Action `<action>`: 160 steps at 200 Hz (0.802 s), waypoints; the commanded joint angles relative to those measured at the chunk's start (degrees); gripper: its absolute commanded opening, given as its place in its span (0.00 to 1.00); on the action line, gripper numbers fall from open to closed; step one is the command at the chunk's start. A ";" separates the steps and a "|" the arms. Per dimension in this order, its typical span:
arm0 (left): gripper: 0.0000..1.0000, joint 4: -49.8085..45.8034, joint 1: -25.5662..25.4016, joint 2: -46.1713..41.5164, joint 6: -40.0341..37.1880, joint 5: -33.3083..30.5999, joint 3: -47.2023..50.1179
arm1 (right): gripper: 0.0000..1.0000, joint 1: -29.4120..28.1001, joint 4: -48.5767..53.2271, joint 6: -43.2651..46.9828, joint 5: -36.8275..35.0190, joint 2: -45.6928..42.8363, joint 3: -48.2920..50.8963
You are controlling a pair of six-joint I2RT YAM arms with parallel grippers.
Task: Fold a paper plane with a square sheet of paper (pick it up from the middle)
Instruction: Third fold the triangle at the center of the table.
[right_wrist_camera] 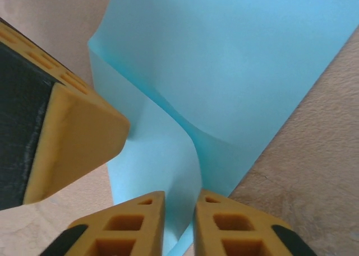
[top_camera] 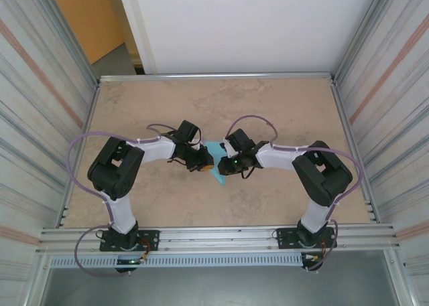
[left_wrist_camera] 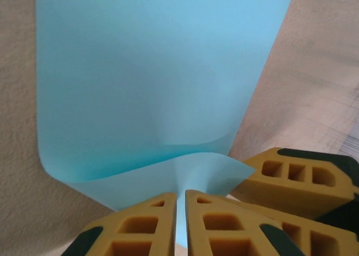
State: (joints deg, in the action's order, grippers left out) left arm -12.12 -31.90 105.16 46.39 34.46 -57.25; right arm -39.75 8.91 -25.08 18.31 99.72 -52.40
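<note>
The square sheet of paper [top_camera: 218, 177] is light blue and lies folded over on the tan table between the two grippers. In the left wrist view the sheet [left_wrist_camera: 146, 71] curls up at its near edge, and my left gripper [left_wrist_camera: 180, 195] is nearly closed around that raised flap. Its yellow fingers are almost touching around the thin paper. In the right wrist view a raised fold of the sheet [right_wrist_camera: 241, 60] runs down between the fingers of my right gripper [right_wrist_camera: 179, 197]. Those jaws stand slightly apart, open, with the fold loose against the right-hand finger. The grippers face each other, tips close.
Corrugated metal walls [top_camera: 40, 85] enclose the table [top_camera: 268, 105] on the left and right, and a metal rail [top_camera: 214, 238] runs along the near edge. The right gripper's finger [left_wrist_camera: 297, 175] shows beside the left one. The left gripper's finger [right_wrist_camera: 73, 138] crowds the right wrist view.
</note>
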 commanded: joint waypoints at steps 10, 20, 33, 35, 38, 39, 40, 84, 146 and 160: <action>0.12 -1.32 -0.27 0.19 -0.87 -0.64 -0.79 | 0.26 2.16 -0.84 -3.83 5.01 -2.82 0.06; 0.12 -1.25 -0.28 -0.03 -0.94 -0.65 -0.73 | 0.27 2.86 -1.67 -4.53 6.37 -2.95 0.52; 0.12 -1.33 -0.33 -0.07 -0.88 -0.80 -0.67 | 0.29 3.39 -2.45 -5.10 7.78 -3.10 0.81; 0.12 -1.33 -0.35 -0.05 -0.93 -0.80 -0.71 | 0.29 3.37 -2.48 -5.14 7.97 -3.08 0.81; 0.12 -1.27 -0.35 -0.11 -0.95 -0.80 -0.75 | 0.29 3.51 -2.57 -5.27 8.15 -2.97 0.82; 0.12 -1.30 -0.36 -0.08 -0.91 -0.84 -0.75 | 0.30 3.53 -2.57 -5.30 8.19 -2.96 0.86; 0.12 -1.27 -0.36 -0.11 -0.93 -0.82 -0.75 | 0.30 3.57 -2.58 -5.32 8.26 -2.96 0.88; 0.12 -1.16 -0.28 -0.62 -0.78 -0.80 -0.56 | 0.33 4.36 -3.34 -6.69 9.04 -1.99 1.50; 0.11 -1.37 -0.33 -1.52 -0.73 -0.88 -0.29 | 0.29 4.68 -5.10 -7.55 12.14 -0.07 1.51; 0.11 -1.31 -0.35 -1.71 -0.69 -0.78 -0.36 | 0.27 4.68 -5.67 -7.61 13.16 0.42 1.55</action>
State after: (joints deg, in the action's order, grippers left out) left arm -12.14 -31.90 105.12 46.39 34.44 -57.25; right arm -35.31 4.40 -31.42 28.69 98.89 -51.31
